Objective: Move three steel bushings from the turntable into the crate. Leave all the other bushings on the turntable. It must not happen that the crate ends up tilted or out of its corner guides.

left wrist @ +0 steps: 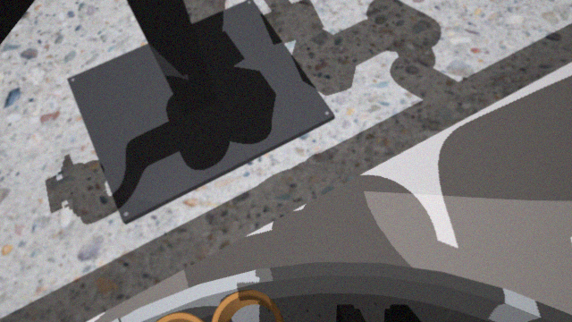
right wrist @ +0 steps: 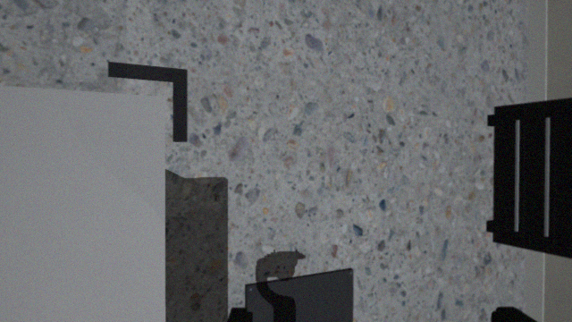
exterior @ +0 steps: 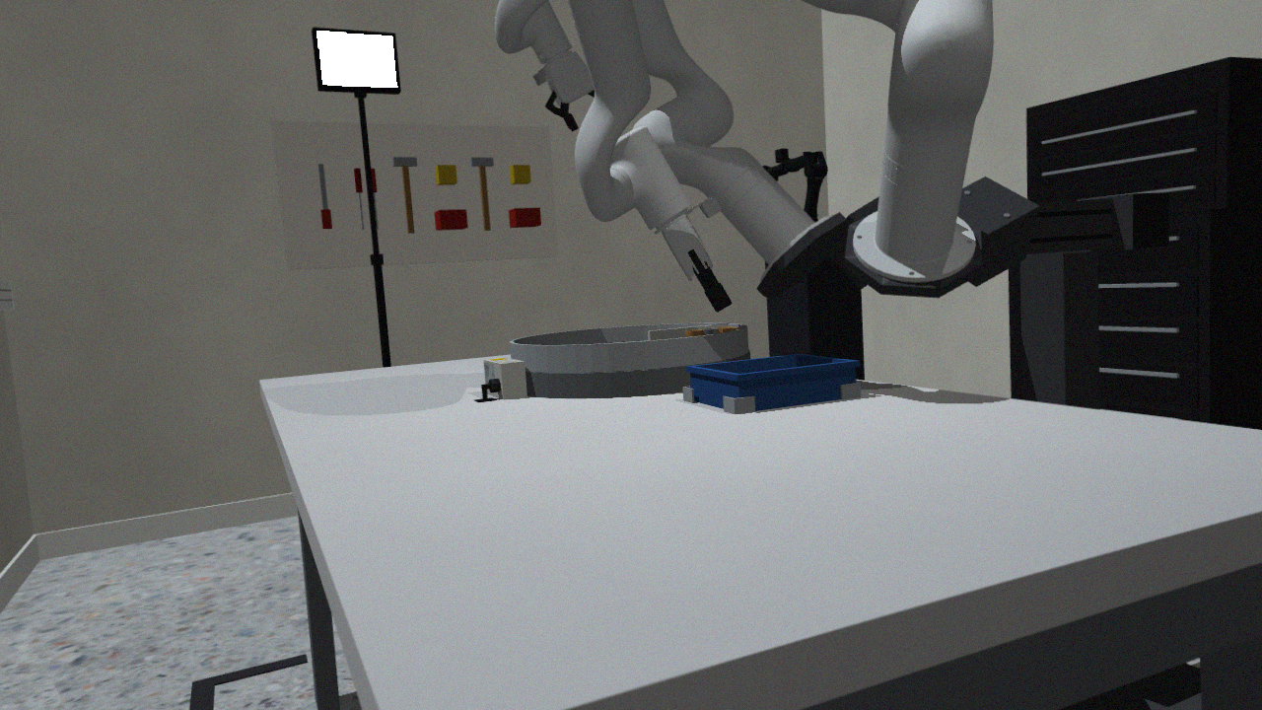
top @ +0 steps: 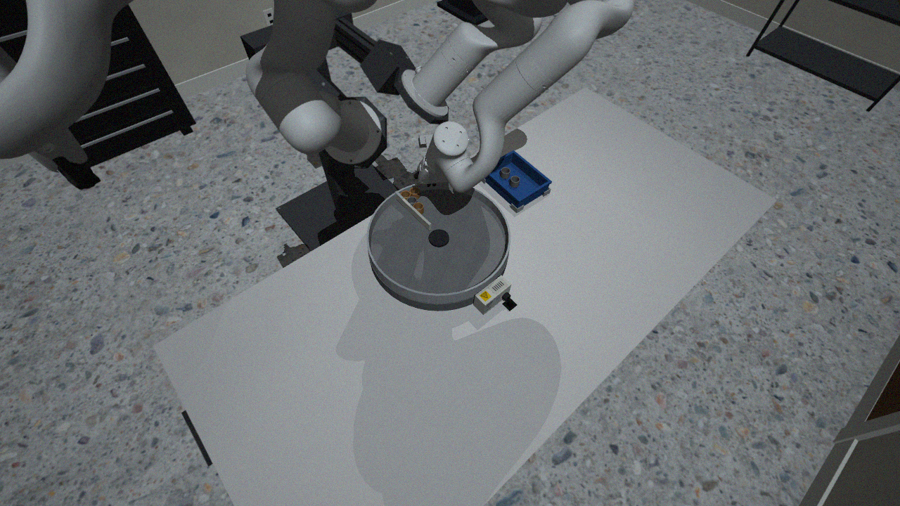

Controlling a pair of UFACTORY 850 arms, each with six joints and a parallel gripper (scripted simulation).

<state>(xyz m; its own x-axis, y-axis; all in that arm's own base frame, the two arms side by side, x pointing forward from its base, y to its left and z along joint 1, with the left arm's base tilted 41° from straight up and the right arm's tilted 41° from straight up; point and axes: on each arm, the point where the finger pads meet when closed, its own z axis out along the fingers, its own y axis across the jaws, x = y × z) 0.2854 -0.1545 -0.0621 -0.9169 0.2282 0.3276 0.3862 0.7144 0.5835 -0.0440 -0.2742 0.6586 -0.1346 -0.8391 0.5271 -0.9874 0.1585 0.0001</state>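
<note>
above the round grey turntable (top: pixel 438 292) (exterior: pixel 608 355), the wide middle and near side give open passage; the thin pale straight divider bar (top: pixel 413 210) and raised rim block low sideways reach to the orange ring-shaped bushings (top: pixel 418 206) (left wrist: pixel 248 297) crowded beside it.
</note>
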